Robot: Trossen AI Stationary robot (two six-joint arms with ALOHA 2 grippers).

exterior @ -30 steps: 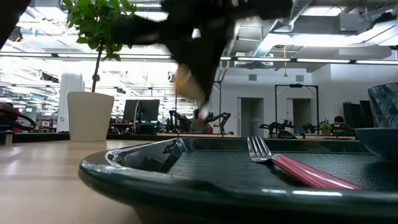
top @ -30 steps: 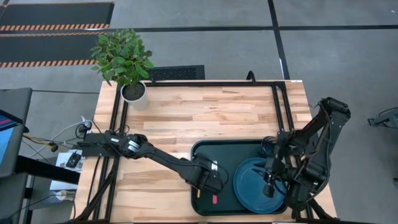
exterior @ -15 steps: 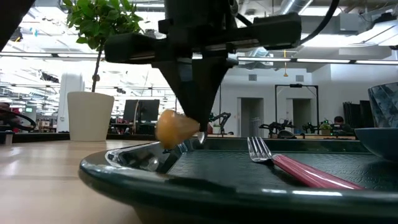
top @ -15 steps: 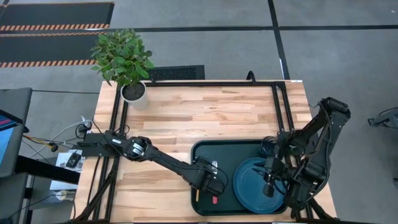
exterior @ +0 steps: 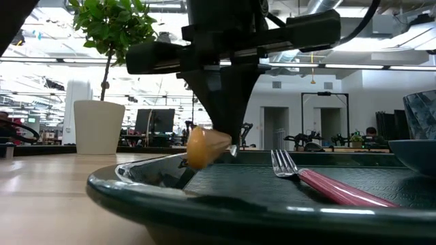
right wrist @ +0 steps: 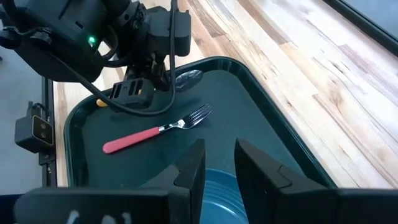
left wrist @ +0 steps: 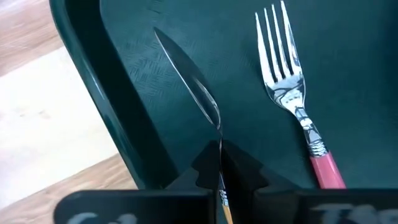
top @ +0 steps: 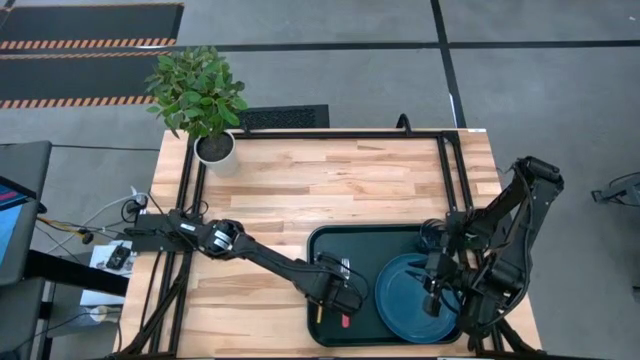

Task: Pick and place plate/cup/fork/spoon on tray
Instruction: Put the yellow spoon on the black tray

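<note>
While our left hand (left wrist: pixel 219 171) grips the spoon (left wrist: pixel 193 93) by its neck over the tray's (top: pixel 322 240) nine o'clock edge, the red-handled fork (right wrist: pixel 155 130), glossy teal plate (top: pixel 410 300) and smoky cup (exterior: pixel 421 114) already sit inside; our right hand (right wrist: pixel 214 165) hovers released above the plate.

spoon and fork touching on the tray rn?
Apart. The left wrist view shows bare tray floor between the spoon, shut in the left gripper, and the fork lying beside it.
</note>
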